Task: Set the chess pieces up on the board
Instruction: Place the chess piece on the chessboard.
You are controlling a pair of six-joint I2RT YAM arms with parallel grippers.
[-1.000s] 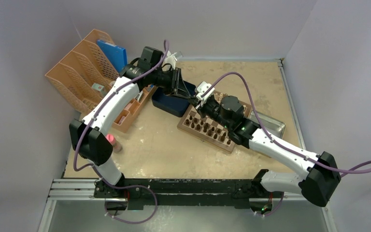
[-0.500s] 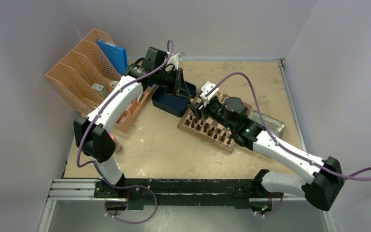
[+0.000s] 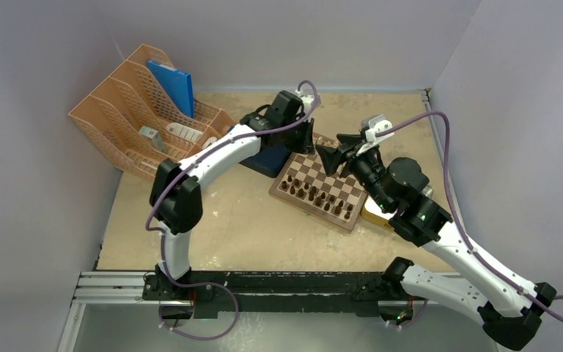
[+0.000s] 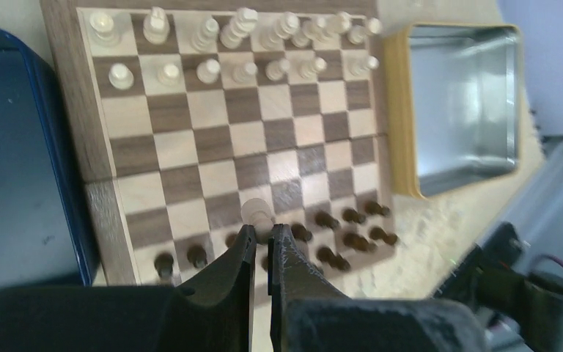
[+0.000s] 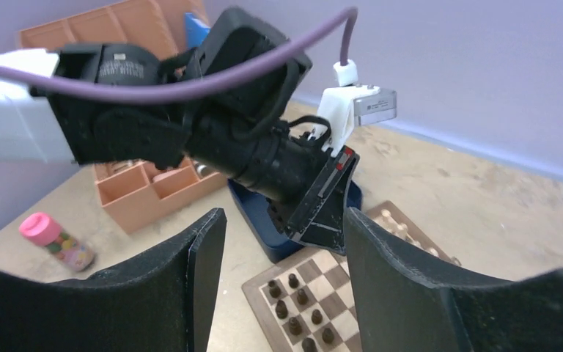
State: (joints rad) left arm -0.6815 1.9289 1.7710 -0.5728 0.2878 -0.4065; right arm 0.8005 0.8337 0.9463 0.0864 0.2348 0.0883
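Left gripper has swung from blue tray to above board, fingers pinched on one cream piece; right gripper has lifted clear, parted, empty; placement likely next.

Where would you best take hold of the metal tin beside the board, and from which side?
Pinch one thin upright wall of the tin, one finger inside and one outside, coming straight down from above. It lies flat with its open side up and looks too wide to span. The wall facing away from the board probably leaves more room.
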